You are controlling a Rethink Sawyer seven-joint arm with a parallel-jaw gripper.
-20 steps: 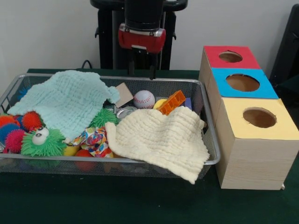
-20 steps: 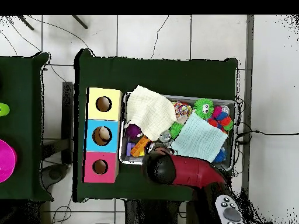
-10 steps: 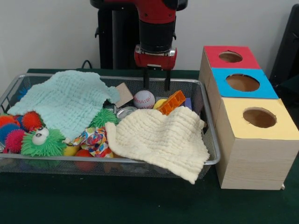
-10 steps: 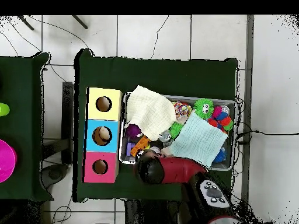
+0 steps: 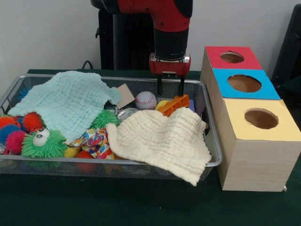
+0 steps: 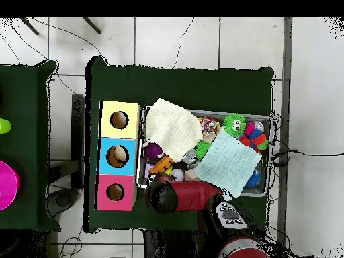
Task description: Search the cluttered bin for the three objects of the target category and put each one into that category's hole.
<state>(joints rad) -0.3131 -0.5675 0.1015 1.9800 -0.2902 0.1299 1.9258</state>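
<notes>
My gripper [image 5: 170, 87] hangs spread over the basket's [image 5: 212, 141] far right corner, fingers just above the orange block [image 5: 175, 104]; nothing pinched. Red box hole [image 5: 232, 57] sits right of it; soft toys visible among the cloths.

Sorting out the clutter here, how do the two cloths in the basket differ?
The mint cloth lies partly over the basket's back rim at the front view's left; the cream cloth lies at its right, one corner draped over the rim. Both are crinkled, textured fabric covering items beneath.
</notes>
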